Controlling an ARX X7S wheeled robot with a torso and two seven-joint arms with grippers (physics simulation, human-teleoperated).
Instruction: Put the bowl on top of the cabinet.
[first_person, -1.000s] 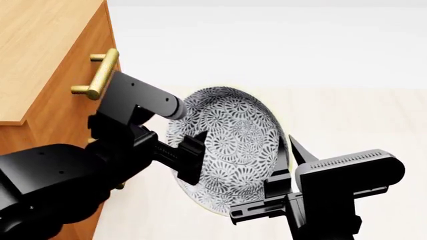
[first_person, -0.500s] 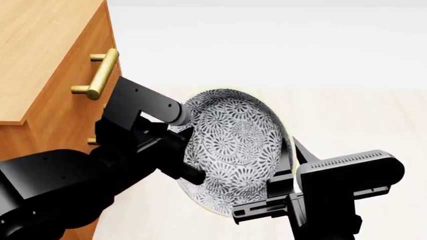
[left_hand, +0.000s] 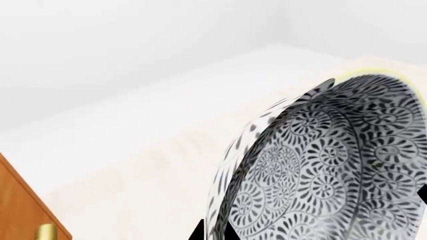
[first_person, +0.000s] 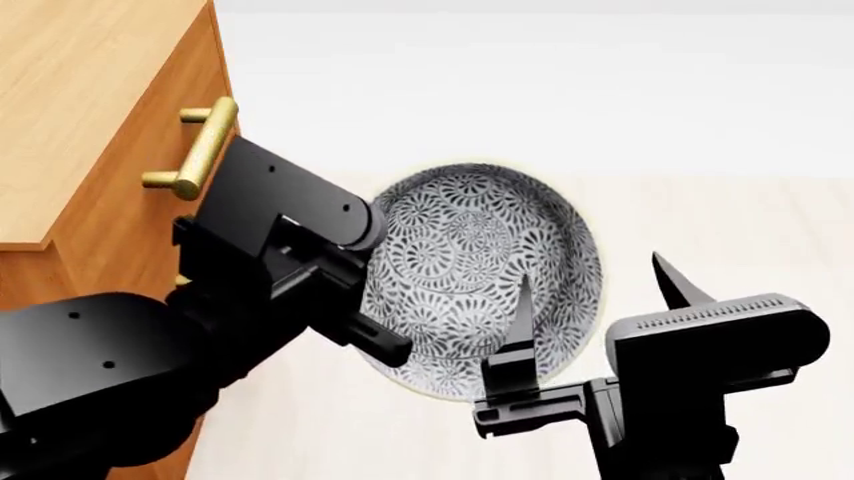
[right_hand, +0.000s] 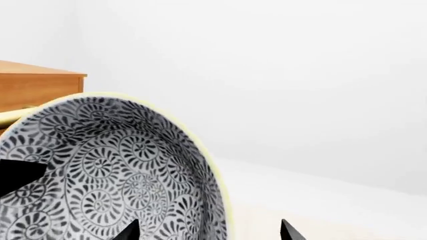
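Tilting in the air beside the cabinet (first_person: 94, 130), the bowl (first_person: 467, 260) is sitting gripped at its edge in the left gripper's (first_person: 367, 340) jaws; the right gripper's (first_person: 594, 295) jaws are standing wide, straddling its opposite rim.

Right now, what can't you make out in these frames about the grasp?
- Left claw: head view, its own arm covers the tips at the bowl, so a closed grip can't be confirmed there; left wrist view shows the tips at the frame edge, close together on the bowl's rim.
- Right claw: fingers spread; contact with the bowl rim unclear in both views.
- Cabinet: cropped by the frame edge; lower handles behind the left arm.
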